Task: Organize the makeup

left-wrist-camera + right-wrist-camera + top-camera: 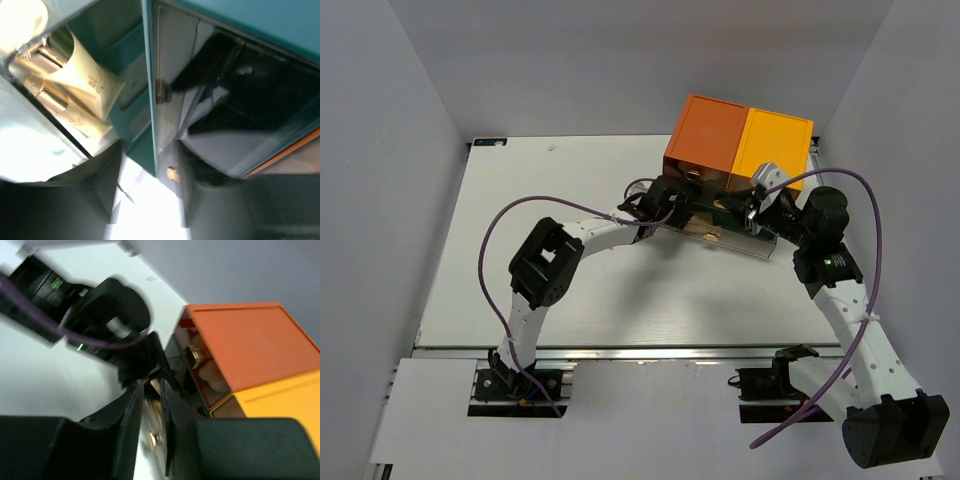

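Note:
The orange-and-yellow drawer box stands at the back right with a dark lower drawer pulled out. My left gripper is at the drawer's left end and my right gripper is over its right part. In the left wrist view a beige tube lies in a drawer compartment. The left gripper is open and empty beside a small brass knob. In the right wrist view pinkish sponges show inside the orange box. The right gripper has its jaws close together, with the glossy drawer front in the gap.
The left arm sits just beyond the right gripper's tips. Purple cables loop over both arms. The white table stretches left of the box, and grey walls close in on all sides.

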